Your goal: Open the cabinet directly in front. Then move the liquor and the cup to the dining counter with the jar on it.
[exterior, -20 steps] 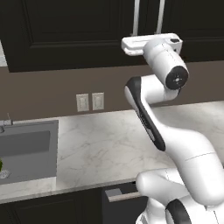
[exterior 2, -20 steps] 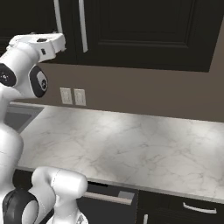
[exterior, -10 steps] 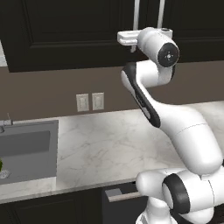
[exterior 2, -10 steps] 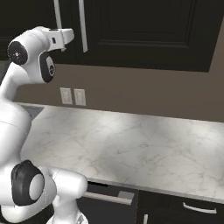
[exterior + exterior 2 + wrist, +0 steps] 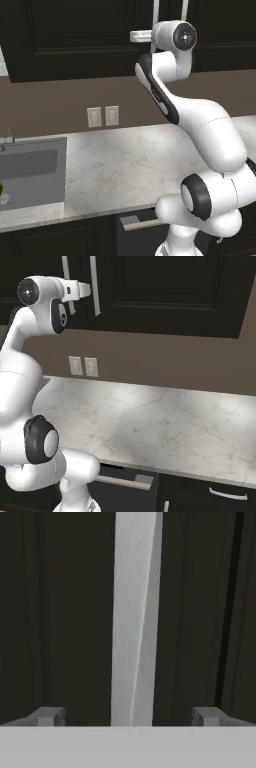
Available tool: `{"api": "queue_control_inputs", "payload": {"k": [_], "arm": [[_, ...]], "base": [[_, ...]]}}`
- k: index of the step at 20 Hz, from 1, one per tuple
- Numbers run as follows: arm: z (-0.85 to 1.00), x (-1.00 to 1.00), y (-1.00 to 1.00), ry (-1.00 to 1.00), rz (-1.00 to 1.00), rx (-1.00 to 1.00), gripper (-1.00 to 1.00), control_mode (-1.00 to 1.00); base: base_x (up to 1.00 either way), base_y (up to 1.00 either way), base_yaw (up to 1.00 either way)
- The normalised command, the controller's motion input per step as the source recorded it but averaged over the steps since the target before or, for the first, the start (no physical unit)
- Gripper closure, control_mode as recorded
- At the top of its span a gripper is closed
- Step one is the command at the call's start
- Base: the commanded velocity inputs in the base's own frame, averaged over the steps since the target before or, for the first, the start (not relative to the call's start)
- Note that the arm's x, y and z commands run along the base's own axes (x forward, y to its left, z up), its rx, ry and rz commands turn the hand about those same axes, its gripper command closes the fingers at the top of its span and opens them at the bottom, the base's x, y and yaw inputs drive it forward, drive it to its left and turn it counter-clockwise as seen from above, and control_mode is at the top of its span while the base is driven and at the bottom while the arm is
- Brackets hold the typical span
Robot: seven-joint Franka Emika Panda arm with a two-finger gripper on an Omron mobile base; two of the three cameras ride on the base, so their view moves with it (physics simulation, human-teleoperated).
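Note:
The cabinet (image 5: 75,40) is near-black, with its two tall doors shut and two silver bar handles (image 5: 155,15) side by side. My gripper (image 5: 133,36) is raised to handle height and points at the doors, also seen as gripper (image 5: 89,290) beside a handle (image 5: 95,286). In the hand view one bar handle (image 5: 134,612) runs upright between my spread fingertips (image 5: 47,716), and the gripper (image 5: 127,717) is open and holds nothing. The liquor and the cup are hidden. The dining counter and the jar are out of view.
Below the cabinet lies a marble worktop (image 5: 130,165) with a sink (image 5: 30,172) at its left and wall outlets (image 5: 102,116) behind it. A dishwasher (image 5: 125,481) under the worktop's front edge stands shut beside my base.
The hand has risen a little and moved in toward the cabinet handles, while the elbow swung round. The jaws have stayed wide and the doors have not moved.

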Motion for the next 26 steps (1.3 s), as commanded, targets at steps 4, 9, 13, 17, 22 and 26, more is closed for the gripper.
{"api": "queue_control_inputs", "payload": {"k": [4, 9, 13, 17, 22, 26], "arm": [[-0.08, 1.00, -0.06, 0.19, 0.00, 0.03, -1.00, -1.00], [-0.03, 0.34, -0.01, 0.02, 0.00, 0.00, 1.00, -1.00], [0.00, 0.00, 0.00, 0.00, 0.00, 0.00, 1.00, -1.00], [0.00, -0.02, 0.00, -0.01, 0.00, 0.00, 1.00, -1.00], [-0.02, -0.27, 0.06, -0.12, 0.00, -0.01, 1.00, -1.00], [0.03, -0.72, 0.51, -0.27, -0.01, -0.02, 1.00, -1.00]], "base": [[0.00, 0.00, 0.00], [0.00, 0.00, 0.00], [0.00, 0.00, 0.00], [0.00, 0.00, 0.00], [0.00, 0.00, 0.00], [0.00, 0.00, 0.00]]}}
